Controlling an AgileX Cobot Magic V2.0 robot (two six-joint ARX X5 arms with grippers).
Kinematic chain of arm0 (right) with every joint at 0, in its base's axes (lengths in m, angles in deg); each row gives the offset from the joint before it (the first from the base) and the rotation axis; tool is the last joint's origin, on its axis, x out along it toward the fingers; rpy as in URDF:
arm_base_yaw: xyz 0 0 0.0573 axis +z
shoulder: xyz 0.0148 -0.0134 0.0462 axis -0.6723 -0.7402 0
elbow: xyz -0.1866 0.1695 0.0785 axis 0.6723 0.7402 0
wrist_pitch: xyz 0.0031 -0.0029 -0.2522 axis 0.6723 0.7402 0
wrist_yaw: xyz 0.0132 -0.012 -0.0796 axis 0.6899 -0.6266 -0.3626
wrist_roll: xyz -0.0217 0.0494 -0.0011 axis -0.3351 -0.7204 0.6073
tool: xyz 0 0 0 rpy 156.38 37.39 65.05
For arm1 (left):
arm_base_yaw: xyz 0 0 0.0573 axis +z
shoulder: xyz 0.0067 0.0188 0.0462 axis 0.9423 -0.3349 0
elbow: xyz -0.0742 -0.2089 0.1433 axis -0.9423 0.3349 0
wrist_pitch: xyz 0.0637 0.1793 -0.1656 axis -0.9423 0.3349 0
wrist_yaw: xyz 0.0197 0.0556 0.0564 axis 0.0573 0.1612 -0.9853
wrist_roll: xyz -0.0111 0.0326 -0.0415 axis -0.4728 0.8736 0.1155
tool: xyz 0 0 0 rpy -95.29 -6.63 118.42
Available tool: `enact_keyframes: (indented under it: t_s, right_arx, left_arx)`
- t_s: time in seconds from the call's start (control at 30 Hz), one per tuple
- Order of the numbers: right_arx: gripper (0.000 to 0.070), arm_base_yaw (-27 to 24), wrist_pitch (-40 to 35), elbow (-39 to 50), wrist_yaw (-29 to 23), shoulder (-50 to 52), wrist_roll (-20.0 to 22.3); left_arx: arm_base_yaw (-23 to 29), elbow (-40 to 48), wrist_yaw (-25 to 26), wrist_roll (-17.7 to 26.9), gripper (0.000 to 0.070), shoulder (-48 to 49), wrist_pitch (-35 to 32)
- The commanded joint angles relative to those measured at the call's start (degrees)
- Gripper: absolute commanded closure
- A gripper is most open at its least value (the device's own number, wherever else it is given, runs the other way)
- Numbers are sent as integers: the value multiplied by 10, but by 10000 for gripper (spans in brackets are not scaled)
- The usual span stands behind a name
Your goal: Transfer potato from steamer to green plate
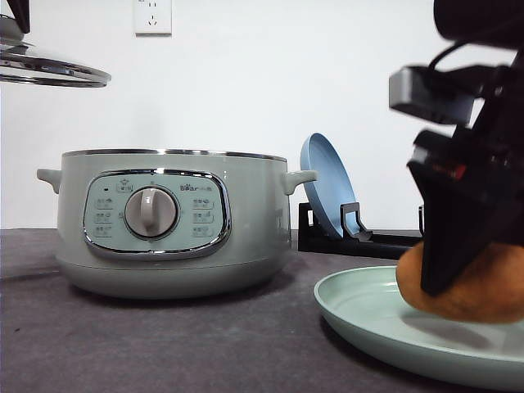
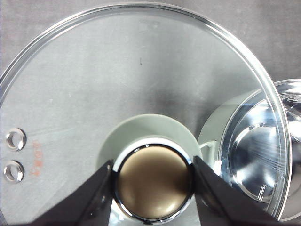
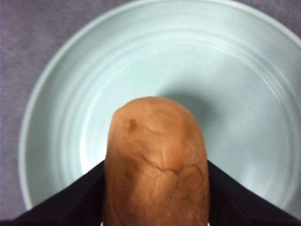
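1. The right gripper (image 3: 155,188) pinches the potato (image 3: 155,160) between its two dark fingers (image 3: 70,197), one pressed to each side; in the front view the potato (image 1: 483,286) hangs just over the green plate (image 1: 368,315), and whether its underside touches the plate cannot be told there.
2. The right wrist view shows the green plate (image 3: 70,94) spread directly beneath the gripped potato, with dark grey table (image 3: 19,47) past its rim; the plate's near edge is cut off.
3. The left gripper (image 2: 153,181) clamps the chrome-ringed knob (image 2: 153,183) of the glass lid (image 2: 117,70), a finger (image 2: 89,197) on each side.
4. Through the lid's glass, off to one side below the left gripper, the left wrist view shows the steamer's (image 2: 277,155) shiny inner bowl, partly cut off.
5. In the front view the lid (image 1: 49,70) hangs high above and left of the steamer (image 1: 172,221), which stands open.
6. Behind the steamer, beyond the right gripper, a blue plate (image 1: 327,184) leans in a black rack (image 1: 360,237); a wall socket (image 1: 153,16) sits above.
7. The right arm's body blocks the potato's middle in the front view.
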Motion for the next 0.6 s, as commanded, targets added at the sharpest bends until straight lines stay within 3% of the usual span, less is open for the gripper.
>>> enact_keyframes:
  t_s: [0.0,0.33,0.4,0.57]
  right_arx:
    - [441,-4,-6,-5,-1,-18,5]
    - [427,-18,-21,-5,0,-33,6]
    - [390,-18,-21,-5,0,-32,5]
    - [200,-18,-9,-16,0,-30,2]
  left_arx:
    - [0,-25,-1,-2,700,-3,-7]
    - [0,-25,-1,-2,700,-3,-6]
    - [0,-25,-1,-2,700,-3,-6]
    - [0,-25,-1,-2,700,-3,-6]
